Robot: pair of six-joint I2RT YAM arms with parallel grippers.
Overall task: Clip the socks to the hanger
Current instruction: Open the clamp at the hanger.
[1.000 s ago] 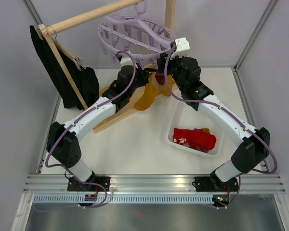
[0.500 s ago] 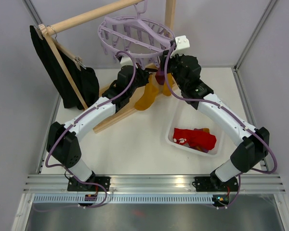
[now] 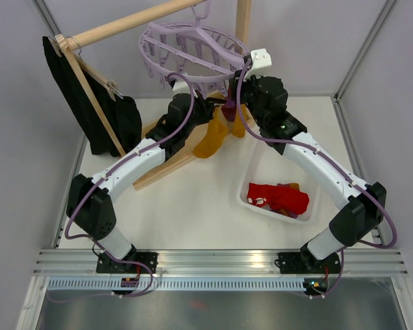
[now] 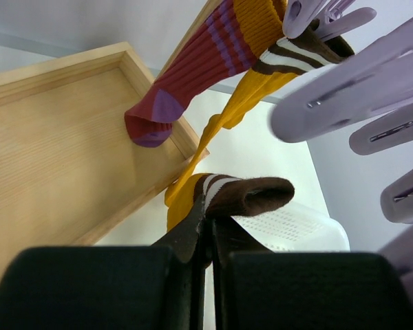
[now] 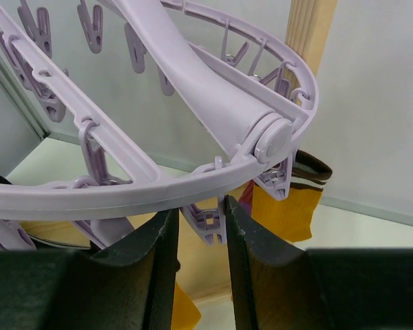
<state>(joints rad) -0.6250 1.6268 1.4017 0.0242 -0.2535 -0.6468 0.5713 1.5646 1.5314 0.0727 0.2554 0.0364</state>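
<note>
The lavender hanger (image 3: 193, 45) hangs from the wooden rail, and its ring (image 5: 124, 196) fills the right wrist view. My right gripper (image 5: 201, 210) is closed on one dangling peg (image 5: 208, 221). Its right finger touches the peg and the left one touches it too. A yellow sock with a brown cuff (image 5: 289, 206) hangs clipped just behind. My left gripper (image 4: 208, 223) is shut on the brown, white-striped cuff of another yellow sock (image 4: 244, 194). Above it hang a maroon-and-orange sock (image 4: 193, 69) and the clipped yellow one (image 4: 261, 75). From above, both grippers (image 3: 213, 110) (image 3: 235, 89) meet under the ring's near right edge.
A white bin (image 3: 251, 175) at the right holds red and other socks (image 3: 279, 198). The rack's wooden base (image 3: 168, 165) lies under the hanger, its post (image 3: 243, 20) behind. A black garment (image 3: 96, 110) hangs on a wooden hanger at the left.
My right gripper's jaws have narrowed around the peg and the wrist has shifted slightly up. The left arm holds still with its sock.
</note>
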